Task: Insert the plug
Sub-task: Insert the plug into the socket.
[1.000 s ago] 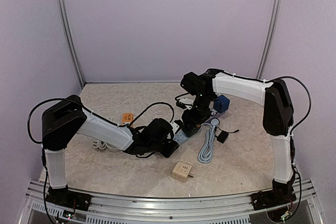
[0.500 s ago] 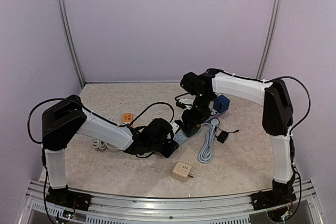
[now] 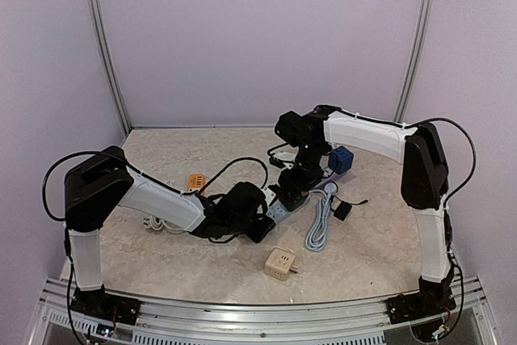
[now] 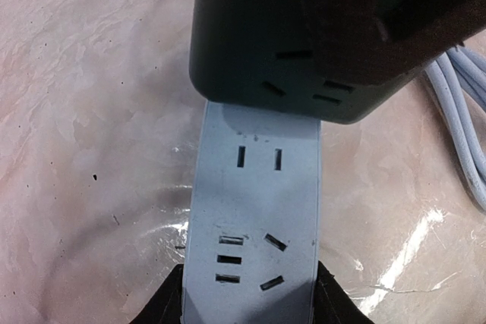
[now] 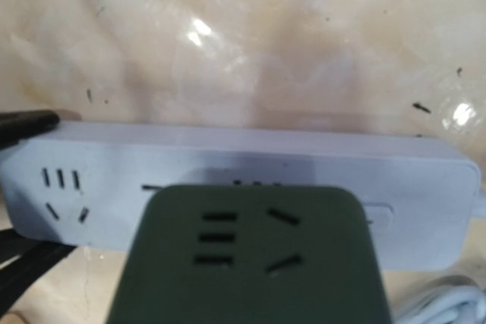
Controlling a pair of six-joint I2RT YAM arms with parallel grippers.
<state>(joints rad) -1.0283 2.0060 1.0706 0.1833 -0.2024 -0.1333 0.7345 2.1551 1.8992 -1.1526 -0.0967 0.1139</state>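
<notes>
Plug block (image 4: 266,43), dark green, sits over the middle of the pale power strip (image 4: 254,210) on the table (image 4: 91,111); prongs hidden, contact unclear. Right gripper (image 3: 293,191) clamps the block, its fingers out of frame. Left gripper (image 4: 249,305) pinches the strip's near end, fingertips (image 4: 163,305) cropped.

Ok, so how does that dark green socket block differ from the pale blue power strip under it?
The socket block is dark green; the power strip is pale blue-grey. The block is chunky and squarish; the strip is long and flat. The strip lies on the table, the left gripper clamping one end; the block sits over it further along. Both carry slotted outlet holes.
</notes>
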